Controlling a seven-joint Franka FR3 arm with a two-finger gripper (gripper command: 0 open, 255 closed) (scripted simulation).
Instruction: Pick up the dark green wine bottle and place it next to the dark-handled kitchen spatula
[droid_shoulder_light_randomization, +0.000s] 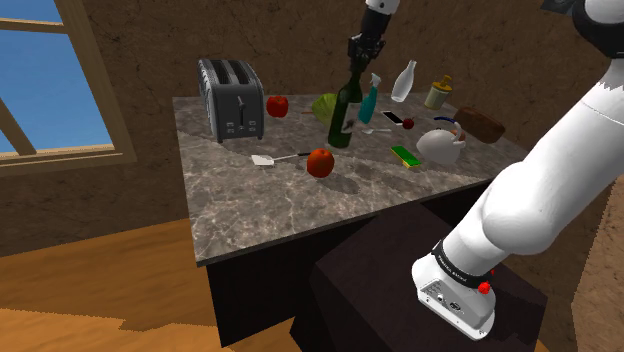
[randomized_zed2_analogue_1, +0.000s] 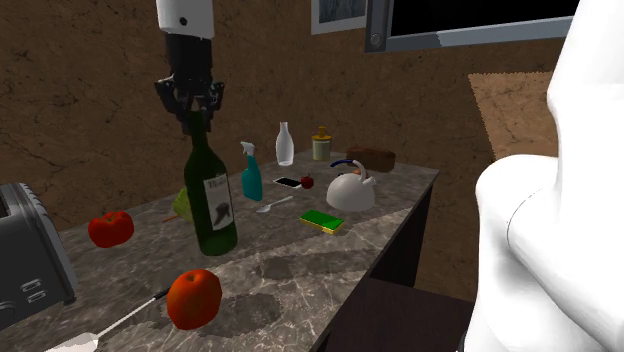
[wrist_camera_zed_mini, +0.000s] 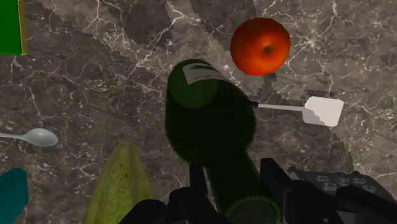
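One hand (wrist_camera_zed_mini: 236, 178) clasping bottle (wrist_camera_zed_mini: 207, 121), wrist-view spatula (wrist_camera_zed_mini: 323, 110) near

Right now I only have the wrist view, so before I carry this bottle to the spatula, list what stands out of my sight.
Observer: A white kettle stands on the far side of the wine bottle from the spatula, toward the shoulder view's right.
Operator: Now the spatula's side.
Observer: A second red fruit lies beside the toaster, further back than the spatula.
Operator: Check the bottle's base.
Observer: In the second exterior view the base looks level with the counter; I cannot tell whether it touches.
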